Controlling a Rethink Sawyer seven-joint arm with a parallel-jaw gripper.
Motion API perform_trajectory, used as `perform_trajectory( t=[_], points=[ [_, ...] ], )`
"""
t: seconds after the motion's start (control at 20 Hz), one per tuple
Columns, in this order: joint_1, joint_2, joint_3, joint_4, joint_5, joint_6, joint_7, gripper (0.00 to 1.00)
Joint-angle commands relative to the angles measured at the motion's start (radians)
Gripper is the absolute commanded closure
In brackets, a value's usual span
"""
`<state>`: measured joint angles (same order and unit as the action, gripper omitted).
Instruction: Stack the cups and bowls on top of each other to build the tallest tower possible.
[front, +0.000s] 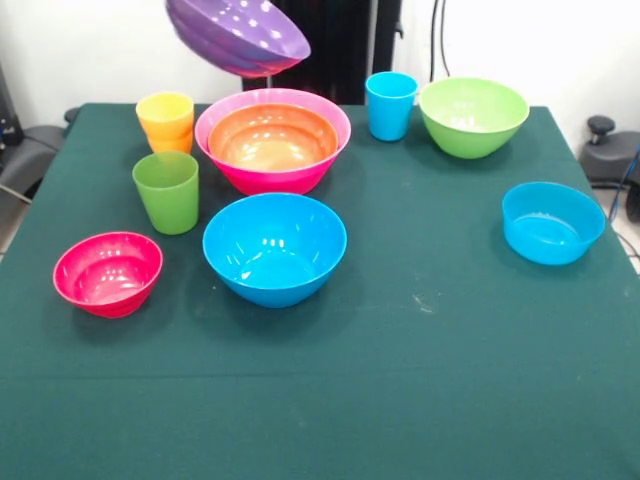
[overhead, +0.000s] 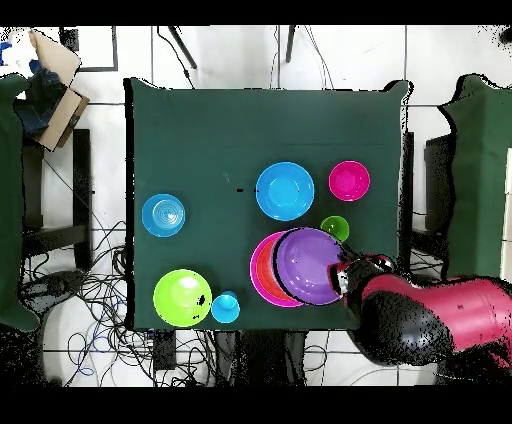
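Note:
The purple bowl (front: 240, 35) hangs tilted in the air above the back of the large pink bowl (front: 270, 180), which holds the orange bowl (front: 272, 140). In the overhead view my gripper (overhead: 347, 273) grips the purple bowl (overhead: 308, 264) at its rim. The yellow cup (front: 166, 112) sits in the orange cup (front: 172, 144), left of the pink bowl. The green cup (front: 167, 190), large blue bowl (front: 274, 247) and red-pink bowl (front: 108, 272) stand nearer the front. The blue cup (front: 390, 105), light green bowl (front: 473, 115) and light blue bowl (front: 552, 222) stand to the right.
Everything stands on a dark green table (front: 400, 380). In the overhead view my red arm (overhead: 440, 315) reaches in from the lower right. A cardboard box (overhead: 55, 85) lies off the table's top left corner, and cables lie on the floor.

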<state>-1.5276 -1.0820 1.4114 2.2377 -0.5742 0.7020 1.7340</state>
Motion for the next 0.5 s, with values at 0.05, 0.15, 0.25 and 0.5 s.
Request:
perform_trajectory(
  t=[0.05,0.15,0.25,0.5],
  points=[
    [0.044,-0.021,0.08,0.12,-0.08,-0.085,-0.14,1.0],
    [0.05,-0.035,0.083,0.128,-0.082,-0.095,-0.12,1.0],
    [0.061,-0.039,0.08,0.125,-0.081,-0.094,-0.11,1.0],
    [0.073,-0.05,0.064,0.128,-0.074,-0.091,-0.097,0.0]
  ],
)
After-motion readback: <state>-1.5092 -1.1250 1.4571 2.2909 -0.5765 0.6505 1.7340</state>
